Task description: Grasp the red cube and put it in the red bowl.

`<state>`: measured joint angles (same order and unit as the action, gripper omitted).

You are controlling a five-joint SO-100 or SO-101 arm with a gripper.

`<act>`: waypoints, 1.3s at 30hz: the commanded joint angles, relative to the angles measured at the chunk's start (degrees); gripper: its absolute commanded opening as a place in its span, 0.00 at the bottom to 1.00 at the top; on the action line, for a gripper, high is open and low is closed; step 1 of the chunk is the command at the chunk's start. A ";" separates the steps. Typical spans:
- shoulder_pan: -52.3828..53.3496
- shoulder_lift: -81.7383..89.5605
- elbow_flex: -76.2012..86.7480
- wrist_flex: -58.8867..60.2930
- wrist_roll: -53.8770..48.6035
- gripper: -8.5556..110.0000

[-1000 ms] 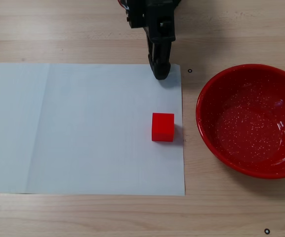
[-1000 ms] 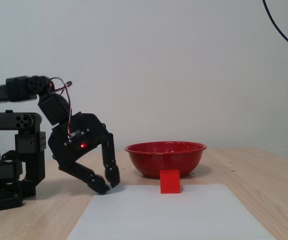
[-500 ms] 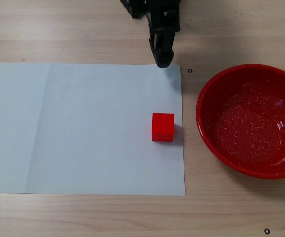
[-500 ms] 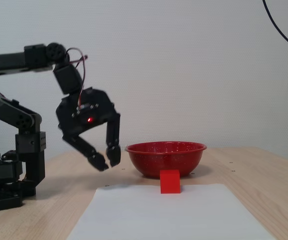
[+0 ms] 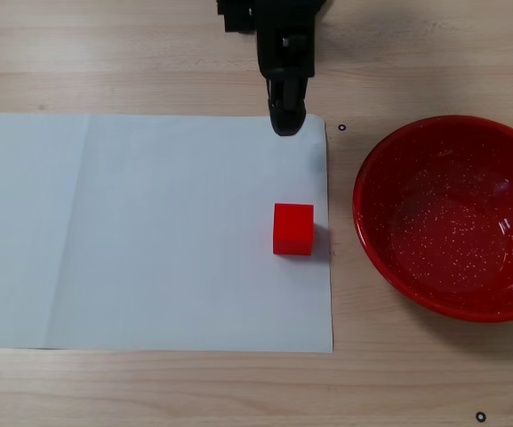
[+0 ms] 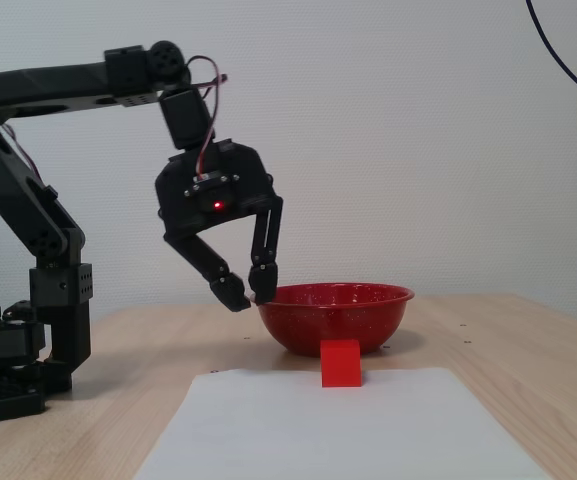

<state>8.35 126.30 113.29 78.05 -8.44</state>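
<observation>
— What's the hand doing?
— From my screen, the gripper [image 6: 247,296] hangs in the air with its fingers a narrow gap apart, holding nothing; from above it [image 5: 285,123] sits over the far edge of the paper.
— Counts?
— One red cube [image 5: 292,229] on the white sheet [image 5: 149,231], near its right edge, well clear of the gripper; one red bowl [image 5: 376,160], empty, just right of the sheet.
— Surroundings?
— Pale wooden table [image 5: 149,391]; plain white wall [image 6: 418,140] behind.

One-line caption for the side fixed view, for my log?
Raised hand hangs over the table, short of the red cube fronting the red bowl.
</observation>
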 commanded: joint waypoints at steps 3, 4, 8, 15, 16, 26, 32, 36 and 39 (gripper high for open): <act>-0.62 -3.08 -10.11 1.49 0.88 0.07; -0.62 -3.96 -11.07 1.76 0.79 0.07; -0.70 -7.65 -15.56 4.39 1.67 0.14; -0.97 -13.01 -21.09 6.50 1.93 0.26; -0.97 -13.71 -21.71 6.68 2.02 0.29; -0.88 -21.09 -27.51 4.83 -0.88 0.50; -0.88 -26.19 -30.50 1.93 -1.58 0.52; -0.62 -30.15 -33.49 1.32 -1.67 0.53; -0.62 -33.75 -37.00 1.85 -1.76 0.54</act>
<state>7.73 91.32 82.88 80.60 -9.93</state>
